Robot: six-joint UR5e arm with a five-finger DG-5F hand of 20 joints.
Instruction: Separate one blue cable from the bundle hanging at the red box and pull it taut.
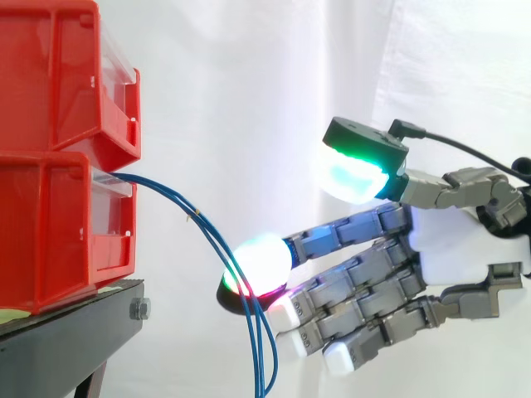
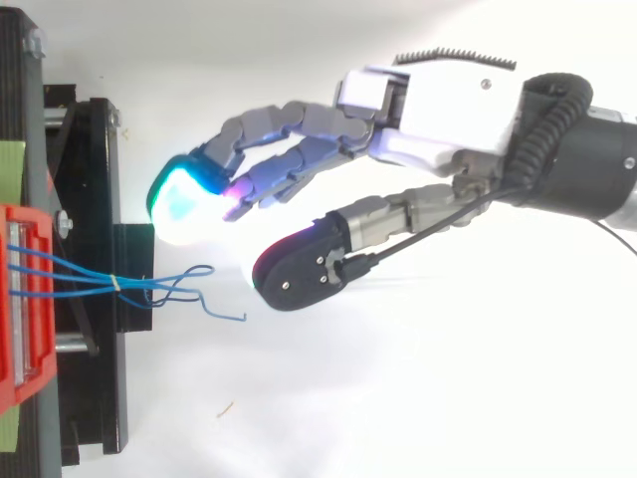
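Hand: reaching in from the right, wide open, fingers stretching almost straight and thumb lifting well above them, gripping nothing.
Fingertip: glowing white and cyan, overlapping the cables in the side view; whether it is touching them cannot be told.
Blue cables: coming out of the lower red box, arching down and hanging slack as a bundle.
Stand: carrying the stacked red boxes.

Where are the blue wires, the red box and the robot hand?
blue wires (image 2: 115, 284), top view, where they are tied together.
red box (image 1: 58, 224), side view, its side wall.
hand (image 1: 452, 240), side view, its white palm.
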